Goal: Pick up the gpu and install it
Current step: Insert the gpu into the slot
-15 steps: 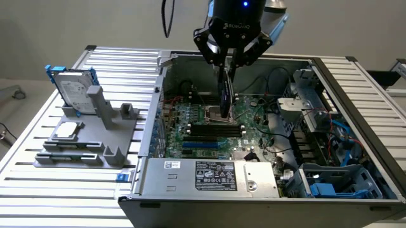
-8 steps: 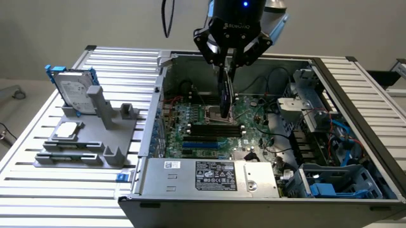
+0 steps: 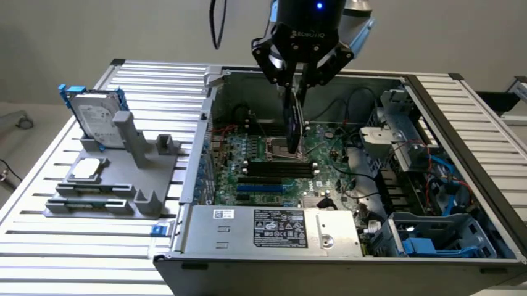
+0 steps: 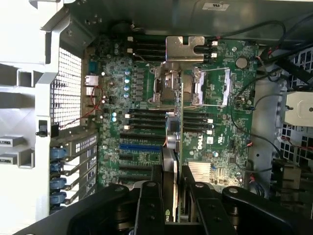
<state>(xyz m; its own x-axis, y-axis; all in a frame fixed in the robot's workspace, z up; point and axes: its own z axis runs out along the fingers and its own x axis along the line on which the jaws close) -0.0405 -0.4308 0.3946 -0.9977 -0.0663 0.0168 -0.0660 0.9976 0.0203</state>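
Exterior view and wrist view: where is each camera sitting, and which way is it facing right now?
Exterior view: off the arm, raised, looking down at an angle into the open computer case on the slatted table; the claw and arm end show, gripping the gpu.
Wrist view: on the wrist, looking along the claw down onto the motherboard; its black fingers show.
Both share the claw, gpu and motherboard.

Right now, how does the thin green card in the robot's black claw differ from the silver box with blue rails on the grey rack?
The thin green circuit card hangs clamped in the black gripper above the motherboard; the silver hard drive with blue rails stands free in the grey rack outside the case. The card looks thinner than the drive. Both stand on edge.
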